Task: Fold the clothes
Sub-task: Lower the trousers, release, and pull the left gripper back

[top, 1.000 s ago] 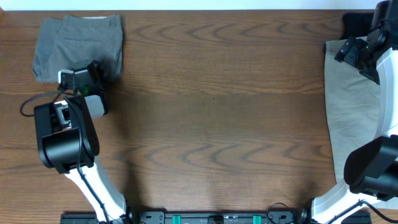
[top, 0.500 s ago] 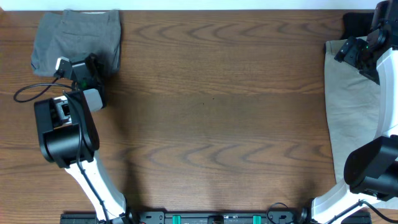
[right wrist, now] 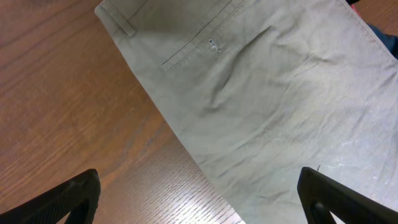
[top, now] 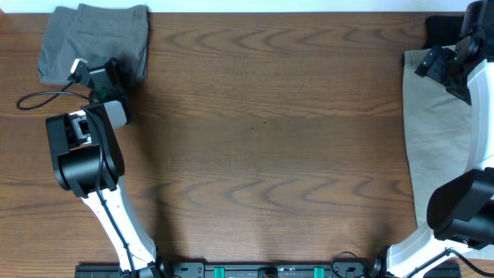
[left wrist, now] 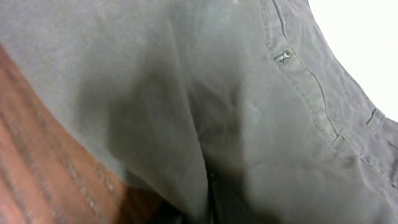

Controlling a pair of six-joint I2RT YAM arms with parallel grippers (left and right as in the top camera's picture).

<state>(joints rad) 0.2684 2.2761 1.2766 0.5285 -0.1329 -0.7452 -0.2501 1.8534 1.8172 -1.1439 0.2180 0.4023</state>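
Note:
The taupe-grey shorts lie folded at the table's far left corner; they fill the left wrist view, waistband and belt loops at the right. My left gripper is at their near edge, shut on the cloth, its fingers buried in a fold. The light beige shorts lie flat along the right edge, back pocket showing in the right wrist view. My right gripper hovers open over their left edge near the waistband, fingers spread wide. A black garment lies at the far right corner.
The brown wooden table spans the view. The left arm's cable loops over the table at the left. The grey shorts reach the table's far edge. The arm bases stand at the near edge.
My left gripper has moved toward the far edge and slightly left, dragging the taupe-grey shorts with it to the far left corner. The right arm has not moved.

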